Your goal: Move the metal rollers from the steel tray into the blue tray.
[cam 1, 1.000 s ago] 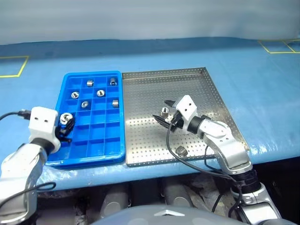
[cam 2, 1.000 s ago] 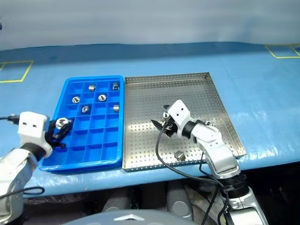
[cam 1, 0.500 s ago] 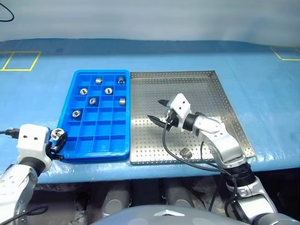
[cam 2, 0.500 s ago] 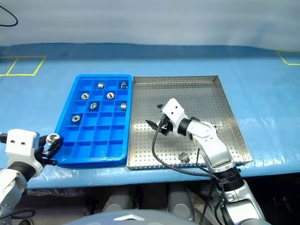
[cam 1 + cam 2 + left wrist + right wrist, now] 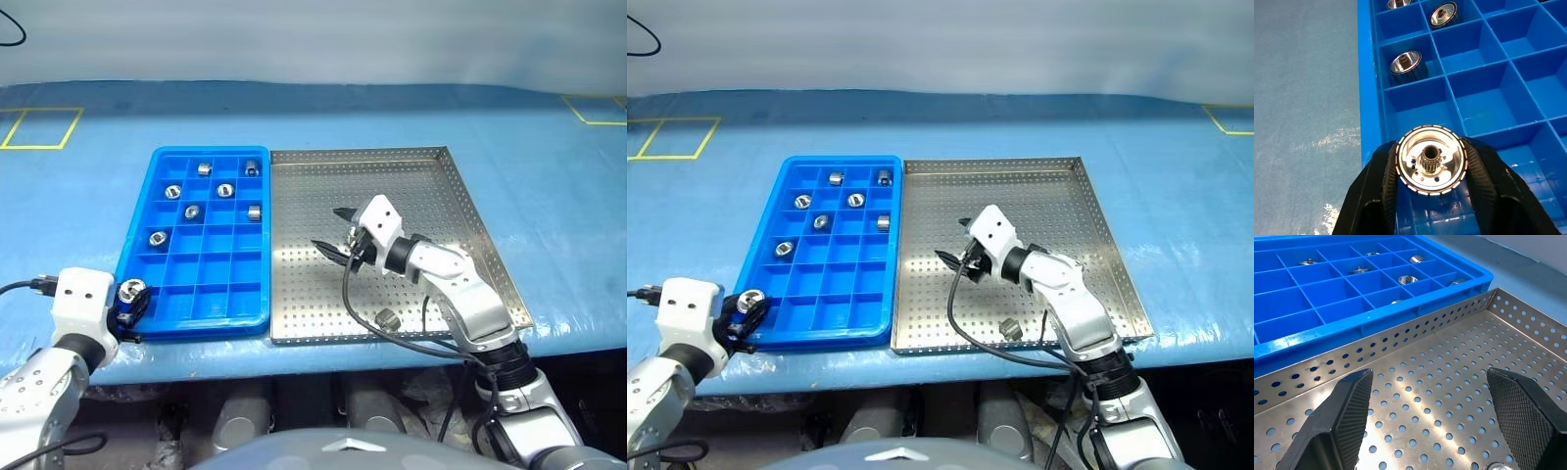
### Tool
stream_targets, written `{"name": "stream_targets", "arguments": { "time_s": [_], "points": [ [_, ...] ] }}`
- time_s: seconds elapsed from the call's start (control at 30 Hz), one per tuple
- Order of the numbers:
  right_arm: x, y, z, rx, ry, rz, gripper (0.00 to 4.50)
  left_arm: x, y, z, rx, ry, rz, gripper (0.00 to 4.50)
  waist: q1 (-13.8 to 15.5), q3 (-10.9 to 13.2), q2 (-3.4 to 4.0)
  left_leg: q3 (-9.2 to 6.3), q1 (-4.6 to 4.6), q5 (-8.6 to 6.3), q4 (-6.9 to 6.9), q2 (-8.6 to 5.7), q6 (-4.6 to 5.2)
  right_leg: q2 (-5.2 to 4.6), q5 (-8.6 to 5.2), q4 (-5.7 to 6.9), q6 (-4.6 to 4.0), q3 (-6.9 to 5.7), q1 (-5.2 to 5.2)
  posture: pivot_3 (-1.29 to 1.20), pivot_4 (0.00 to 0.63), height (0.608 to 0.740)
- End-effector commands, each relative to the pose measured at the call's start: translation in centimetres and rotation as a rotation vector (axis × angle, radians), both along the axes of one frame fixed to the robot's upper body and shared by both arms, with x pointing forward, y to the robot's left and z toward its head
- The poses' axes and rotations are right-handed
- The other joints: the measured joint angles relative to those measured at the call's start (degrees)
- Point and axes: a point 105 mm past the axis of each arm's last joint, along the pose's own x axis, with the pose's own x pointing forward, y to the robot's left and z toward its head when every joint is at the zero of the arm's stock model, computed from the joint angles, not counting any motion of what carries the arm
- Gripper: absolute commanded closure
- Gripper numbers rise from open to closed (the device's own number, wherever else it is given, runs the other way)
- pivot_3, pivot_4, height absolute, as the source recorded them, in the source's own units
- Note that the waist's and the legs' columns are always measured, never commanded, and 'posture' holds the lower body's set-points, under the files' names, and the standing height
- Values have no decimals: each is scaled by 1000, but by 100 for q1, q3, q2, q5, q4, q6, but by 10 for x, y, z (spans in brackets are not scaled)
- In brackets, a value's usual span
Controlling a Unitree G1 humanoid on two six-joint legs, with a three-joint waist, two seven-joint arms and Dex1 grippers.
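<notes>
The left gripper (image 5: 1431, 196), jaws clamped on a metal roller (image 5: 1431, 159), bore facing the camera, hovered over the blue tray (image 5: 253, 315)'s near-left corner compartment; the right gripper (image 5: 1444, 418)'s jaws stood apart.

I lose one roller (image 5: 1497, 466) to the right wrist view's bottom edge, another roller (image 5: 1399, 3) half cropped in the left wrist view, blue tray (image 5: 1365, 73) cropped too, rollers' (image 5: 174, 191) hollow centres too small overhead.

Two head cameras look down from above at the bench (image 5: 549, 186) and both trays. Each wrist camera sits very near its pincer, looking along it. All views share the blue tray (image 5: 147, 196).
</notes>
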Motion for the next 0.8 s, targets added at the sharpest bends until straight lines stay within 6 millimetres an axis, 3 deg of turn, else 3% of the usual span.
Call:
{"name": "stream_targets", "arguments": {
  "time_s": [0.03, 0.17, 0.3, 0.43, 0.53, 0.67, 0.8],
  "points": [
    [3, -1, 16, 15, -65, -4, 565, 1, -1, 6, 12, -34, -14, 1243, 0, 0, 0, 0, 0, 0, 0, 0, 0, 0, 0, 0, 0, 0, 0, -23, 150, 740],
    [4, -1, 17, 15, -70, -9, 565, 3, -3, 9, 18, -54, -31, 16, -1, 0, 0, -1, 0, -1, 0, 0, 3, -4, 0, 0, 0, 0, 0, -27, 150, 740],
    [3, -2, 17, 12, -73, -17, 565, 16, -14, 22, -22, -153, -64, 16, 10, 0, -1, -1, 0, -1, 0, -1, 2, -6, 0, 0, 0, -2, 1, -34, 150, 740],
    [2, -10, 20, 9, -87, -55, 565, 44, -64, 44, -143, -299, -298, 16, 22, -1, -1, -1, 0, 3, 0, -4, -3, -11, 0, 0, 0, -3, 3, -96, 150, 740],
    [0, -14, 20, 8, -90, -79, 565, 60, -94, 47, -190, -335, -432, 16, -19, -3, 0, 2, 0, 6, 1, -9, -2, -11, 2, 0, 1, -4, 8, -122, 150, 740],
    [-2, -29, 22, -2, -105, -153, 565, 94, -140, 31, -226, -286, -574, 16, -128, -4, 3, 10, -1, 4, 0, -9, 2, -4, 3, -3, 4, 3, 4, -208, 150, 740],
    [-2, -49, 25, -17, -127, -260, 565, 113, -173, 14, -233, -229, -675, 16, -307, -4, 3, 16, -2, 1, 2, -11, 11, -3, 7, -6, 12, 8, 5, -268, 150, 740]
  ]
}}
